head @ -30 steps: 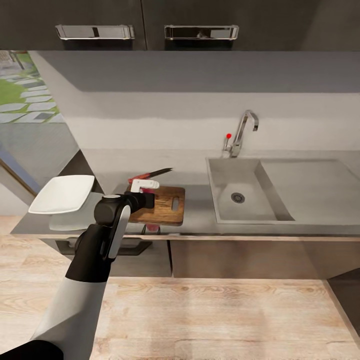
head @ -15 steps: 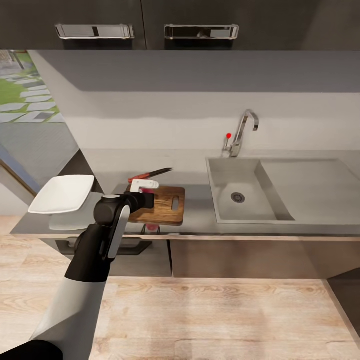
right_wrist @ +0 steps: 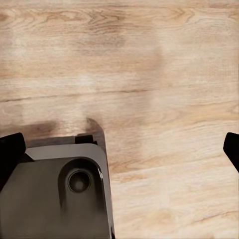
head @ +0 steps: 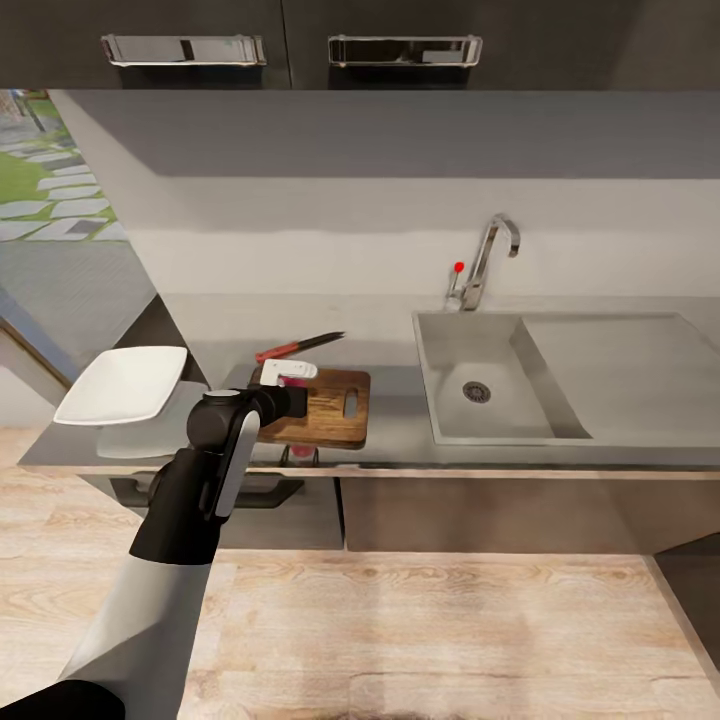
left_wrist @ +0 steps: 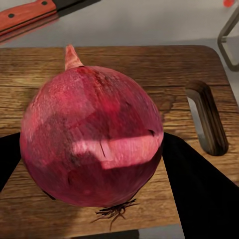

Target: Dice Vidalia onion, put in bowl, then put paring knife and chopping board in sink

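The pinkish-red Vidalia onion (left_wrist: 92, 144) is whole and held between the two black fingers of my left gripper (left_wrist: 99, 167), just above the near edge of the brown chopping board (left_wrist: 164, 69). From the head, the onion (head: 300, 456) peeks out at my left gripper, over the chopping board (head: 335, 405). The red-handled paring knife (head: 300, 347) lies on the countertop (head: 395, 432) behind the board. The white bowl (head: 125, 385) sits at the counter's left end. The sink (head: 445, 360) is to the right. My right gripper (right_wrist: 119, 149) hangs open over the floor.
The chrome tap (head: 485, 262) with its red knob stands behind the basin, and the drainboard (head: 620, 370) stretches to the right. Dark cabinets (head: 400, 50) hang overhead. Light wooden floor (head: 450, 630) lies in front of the counter. My own base (right_wrist: 59, 194) is under the right gripper.
The head camera has shifted slightly, so the whole picture has moved a little. My left arm stays over the board with the onion in its grip.
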### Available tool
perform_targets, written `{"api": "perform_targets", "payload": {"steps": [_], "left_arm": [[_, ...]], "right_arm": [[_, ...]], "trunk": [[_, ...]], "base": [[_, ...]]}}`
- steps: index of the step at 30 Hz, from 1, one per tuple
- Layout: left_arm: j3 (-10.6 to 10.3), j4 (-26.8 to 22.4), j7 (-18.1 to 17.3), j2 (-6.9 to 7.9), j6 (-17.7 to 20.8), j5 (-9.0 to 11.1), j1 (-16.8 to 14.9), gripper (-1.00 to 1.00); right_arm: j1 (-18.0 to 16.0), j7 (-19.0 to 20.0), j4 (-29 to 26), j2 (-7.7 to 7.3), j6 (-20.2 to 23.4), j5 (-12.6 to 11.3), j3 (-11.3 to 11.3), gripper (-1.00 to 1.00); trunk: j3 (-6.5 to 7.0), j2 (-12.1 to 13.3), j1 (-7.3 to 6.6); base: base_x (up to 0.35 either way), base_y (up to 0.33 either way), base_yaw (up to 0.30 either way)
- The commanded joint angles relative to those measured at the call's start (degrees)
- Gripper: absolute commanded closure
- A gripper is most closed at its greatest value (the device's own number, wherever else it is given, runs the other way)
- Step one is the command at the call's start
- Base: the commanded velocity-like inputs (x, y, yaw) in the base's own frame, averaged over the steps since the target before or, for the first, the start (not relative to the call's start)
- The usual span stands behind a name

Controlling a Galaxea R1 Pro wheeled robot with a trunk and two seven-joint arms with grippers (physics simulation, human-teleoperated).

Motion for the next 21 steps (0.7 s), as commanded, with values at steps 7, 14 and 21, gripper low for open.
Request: {"api": "perform_targets", "payload": {"steps": [7,14,21], "left_arm": [[0.00,-0.01,0.02,-0.02,0.26,0.10,-0.05,1.00],[0.00,-0.01,0.02,-0.02,0.26,0.10,-0.05,1.00],[0.00,-0.01,0.02,-0.02,0.25,0.10,-0.05,1.00]], "right_arm": [[0.03,-0.13,-0.08,-0.01,-0.09,-0.10,0.04,-1.00],[0.03,-0.11,-0.08,-0.01,-0.09,-0.10,0.04,-1.00],[0.03,-0.12,-0.12,-0.12,-0.09,-0.08,-0.01,-1.00]], "trunk": [[-0.44,-0.10,0.03],[-0.49,-0.10,0.03],[-0.50,-0.10,0.03]], "base": [[0.000,0.000,0.000],[0.000,0.000,0.000],[0.000,0.000,0.000]]}}
